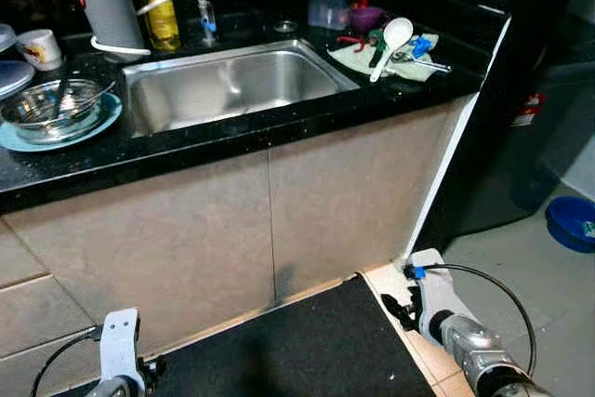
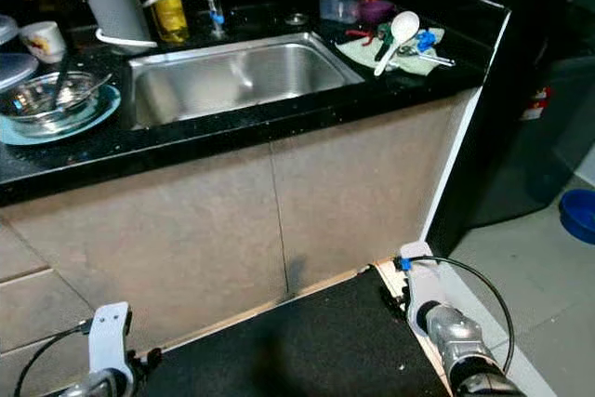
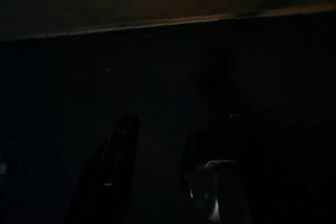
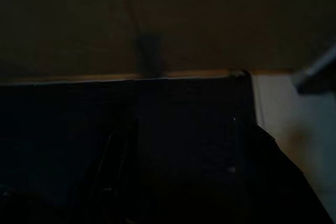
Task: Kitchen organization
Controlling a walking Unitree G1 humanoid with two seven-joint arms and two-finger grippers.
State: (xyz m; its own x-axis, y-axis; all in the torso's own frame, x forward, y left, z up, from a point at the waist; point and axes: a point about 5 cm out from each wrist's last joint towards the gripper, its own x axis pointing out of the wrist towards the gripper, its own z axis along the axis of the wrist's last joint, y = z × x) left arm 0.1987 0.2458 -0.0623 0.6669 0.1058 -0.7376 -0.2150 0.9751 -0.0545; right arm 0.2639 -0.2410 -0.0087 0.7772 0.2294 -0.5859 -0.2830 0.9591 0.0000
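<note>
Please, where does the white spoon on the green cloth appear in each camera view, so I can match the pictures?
Left eye view: the white spoon lies on the green cloth, upper right, right of the sink.
Right eye view: same place, upper right.
Left wrist view: too dark to tell.
Right wrist view: too dark to tell.
Shared landmark: the sink.

The sink basin (image 1: 232, 86) is sitting wide open in the middle, but a steel bowl (image 1: 51, 104) is crowding its left and a cloth with utensils (image 1: 395, 55) is cluttering its right.
</note>
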